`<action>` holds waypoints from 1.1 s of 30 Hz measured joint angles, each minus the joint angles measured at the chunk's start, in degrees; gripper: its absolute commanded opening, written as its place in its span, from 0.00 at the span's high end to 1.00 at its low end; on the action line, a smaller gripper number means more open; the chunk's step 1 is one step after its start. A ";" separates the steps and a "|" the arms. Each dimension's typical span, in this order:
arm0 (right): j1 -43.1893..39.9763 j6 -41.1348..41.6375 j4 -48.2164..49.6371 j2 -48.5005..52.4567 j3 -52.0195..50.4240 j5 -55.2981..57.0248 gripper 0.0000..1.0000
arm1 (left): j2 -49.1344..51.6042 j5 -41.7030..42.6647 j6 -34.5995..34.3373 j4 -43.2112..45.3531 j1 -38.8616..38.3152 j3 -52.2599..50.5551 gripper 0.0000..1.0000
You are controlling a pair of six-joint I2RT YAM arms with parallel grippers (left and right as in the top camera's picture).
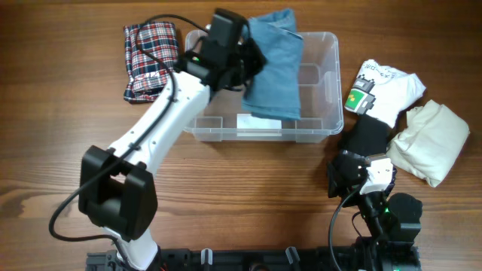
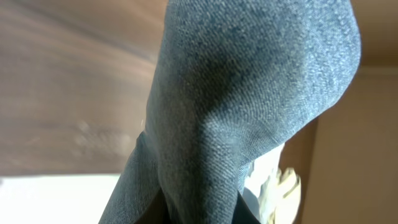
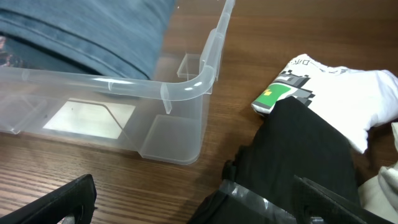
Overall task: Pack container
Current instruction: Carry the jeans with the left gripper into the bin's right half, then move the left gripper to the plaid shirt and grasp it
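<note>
The clear plastic container (image 1: 261, 134) stands mid-table, with a white label (image 1: 247, 120) on its base. My left gripper (image 1: 242, 59) is over its back left part, shut on a blue-grey garment (image 1: 275, 68) that hangs down into the bin and over its back rim. In the left wrist view the garment (image 2: 249, 93) fills the middle of the frame, and the jaw tips show at the bottom edge. My right gripper (image 3: 199, 205) is open, low over the table to the right of the container's front corner (image 3: 186, 87). A black garment (image 3: 305, 149) lies between its fingers on the right side.
A plaid garment (image 1: 151, 60) lies left of the container. A white printed T-shirt (image 1: 392, 86), the black garment (image 1: 367, 135) and a cream garment (image 1: 431, 139) lie to its right. The T-shirt also shows in the right wrist view (image 3: 336, 87).
</note>
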 measured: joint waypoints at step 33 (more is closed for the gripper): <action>0.00 0.00 0.00 0.00 0.00 0.00 0.00 | -1.29 2.73 29.55 -10.99 33.16 0.72 0.00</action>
